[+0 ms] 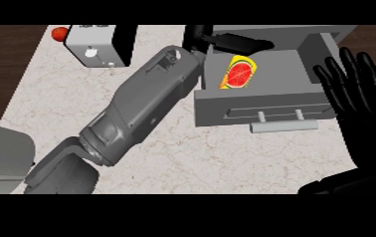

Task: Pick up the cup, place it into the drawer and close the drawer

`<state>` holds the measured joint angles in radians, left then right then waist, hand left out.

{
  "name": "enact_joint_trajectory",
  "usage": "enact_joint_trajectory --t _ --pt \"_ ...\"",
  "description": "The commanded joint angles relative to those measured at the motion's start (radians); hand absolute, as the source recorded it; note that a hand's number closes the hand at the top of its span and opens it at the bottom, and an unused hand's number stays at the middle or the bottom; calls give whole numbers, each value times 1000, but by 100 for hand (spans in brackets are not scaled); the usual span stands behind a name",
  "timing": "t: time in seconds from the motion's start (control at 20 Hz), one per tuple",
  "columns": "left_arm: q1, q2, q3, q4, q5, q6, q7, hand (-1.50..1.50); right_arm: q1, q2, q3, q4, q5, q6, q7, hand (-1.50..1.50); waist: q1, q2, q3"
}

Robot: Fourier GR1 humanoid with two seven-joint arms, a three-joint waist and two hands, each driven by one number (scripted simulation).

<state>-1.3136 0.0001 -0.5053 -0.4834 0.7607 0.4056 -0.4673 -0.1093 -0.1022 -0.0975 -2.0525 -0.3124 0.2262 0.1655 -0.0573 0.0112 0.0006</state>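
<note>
The grey drawer [220, 106] stands pulled open at the counter's right, its bar handle [283, 126] facing me. Inside it the cup [238, 73] lies on its side, yellow with a red watermelon print. My left forearm crosses the counter diagonally, and my left hand [234, 42] hovers over the drawer's back left corner, fingers stretched out to the right, just above the cup and apart from it. My right hand [351, 94] is open, fingers up, at the right edge beside the drawer's right wall.
A white box [91, 47] with a black side stands at the back left, with a small red round thing [58, 33] beside it. Marble counter [191, 156] lies in front of the drawer. Dark floor shows past the counter's left edge.
</note>
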Motion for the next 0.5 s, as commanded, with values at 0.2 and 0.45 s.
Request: enact_joint_trajectory --t 0.2,0.45 --pt "111 45 62 -177 13 -2 24 -150 12 -82 0 -37 0 67 48 150 74 -21 -1" --pt "206 140 112 -321 40 35 64 -150 89 -161 -4 -101 78 150 19 150 75 -24 -1"
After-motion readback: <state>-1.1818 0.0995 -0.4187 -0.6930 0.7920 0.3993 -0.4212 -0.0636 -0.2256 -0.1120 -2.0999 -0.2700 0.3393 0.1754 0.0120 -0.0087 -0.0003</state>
